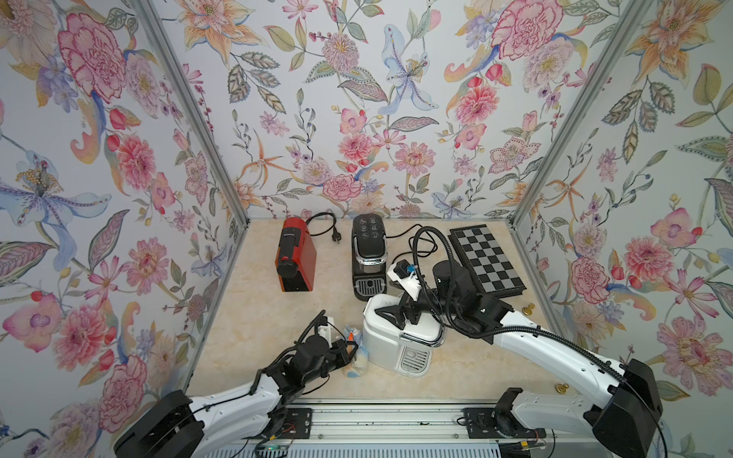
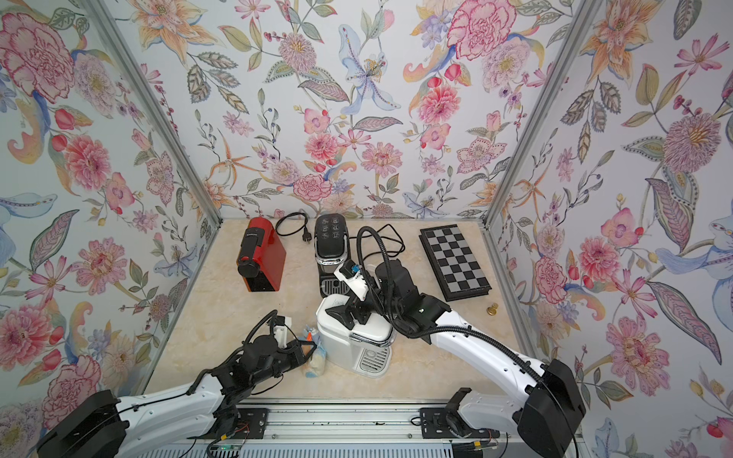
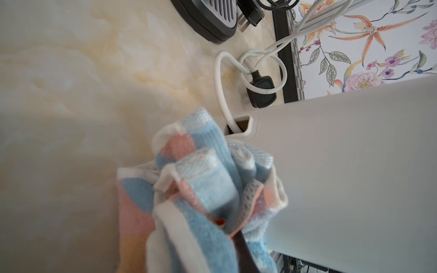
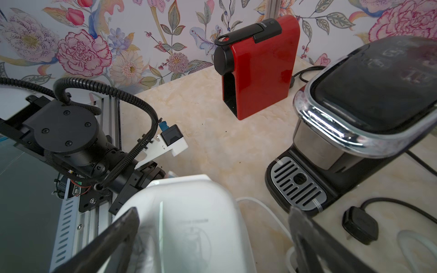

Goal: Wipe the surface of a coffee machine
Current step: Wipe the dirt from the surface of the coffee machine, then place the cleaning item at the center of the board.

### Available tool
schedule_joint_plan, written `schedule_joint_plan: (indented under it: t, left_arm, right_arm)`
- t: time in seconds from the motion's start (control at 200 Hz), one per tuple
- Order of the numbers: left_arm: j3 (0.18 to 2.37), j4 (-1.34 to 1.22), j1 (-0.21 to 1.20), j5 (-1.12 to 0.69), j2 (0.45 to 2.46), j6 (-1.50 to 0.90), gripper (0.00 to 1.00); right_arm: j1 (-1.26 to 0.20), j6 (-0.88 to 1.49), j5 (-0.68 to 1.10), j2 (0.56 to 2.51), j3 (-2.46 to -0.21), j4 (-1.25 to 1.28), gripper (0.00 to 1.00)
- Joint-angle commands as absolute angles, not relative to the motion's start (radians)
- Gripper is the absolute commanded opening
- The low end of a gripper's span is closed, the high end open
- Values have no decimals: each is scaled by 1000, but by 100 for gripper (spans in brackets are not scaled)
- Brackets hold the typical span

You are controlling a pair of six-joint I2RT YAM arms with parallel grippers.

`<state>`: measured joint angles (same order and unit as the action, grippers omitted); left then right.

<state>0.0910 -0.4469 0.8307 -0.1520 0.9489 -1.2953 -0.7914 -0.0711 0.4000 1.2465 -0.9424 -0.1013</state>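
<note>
- Table (image 1: pixel 277 317): loads of bare marble-look top on the left, so I've got room to swing
- White coffee machine (image 1: pixel 400 341): sits near and about centre, closest to my arms. A black machine (image 1: pixel 369 253) is just behind it and a red one (image 1: pixel 295 257) is far left. I reckon the white one is the job, since both arms are on it
- Cloth (image 3: pixel 201 184): pastel checked rag, bunched up, pushed against the white machine's left wall low down by the table
- Right gripper (image 1: pixel 398 315): jaws spread wide over the lid. Can't tell if they actually touch it. I'd press down there so the body doesn't skid
- Left gripper (image 1: pixel 351 349): pinched tight on the cloth. I'd go for long near-to-far strokes up the wall with steady side pressure, stopping short of the white cord (image 3: pixel 222 94) at the far corner
</note>
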Motion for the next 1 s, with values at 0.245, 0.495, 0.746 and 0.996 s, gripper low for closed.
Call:
schedule_joint_plan:
  t: [0.245,0.495,0.746,0.996]
  left_arm:
    - [377,-511,674,-424,1104,-973,0]
    - [588,-500,625,-655,1264,-796,0]
    - [690,-382,628,-694,1168,-727,0]
    - [700,-243,625,-633,1032,-698,0]
  right_arm:
    - [-824,-66,418,1347,-838,-391,100]
    - [-829,-69,426,1348,-842,-403,100]
    - [-827,-76,413,1344,-848,-409,100]
    - [-816,-78,428,1359,-860,-410,100]
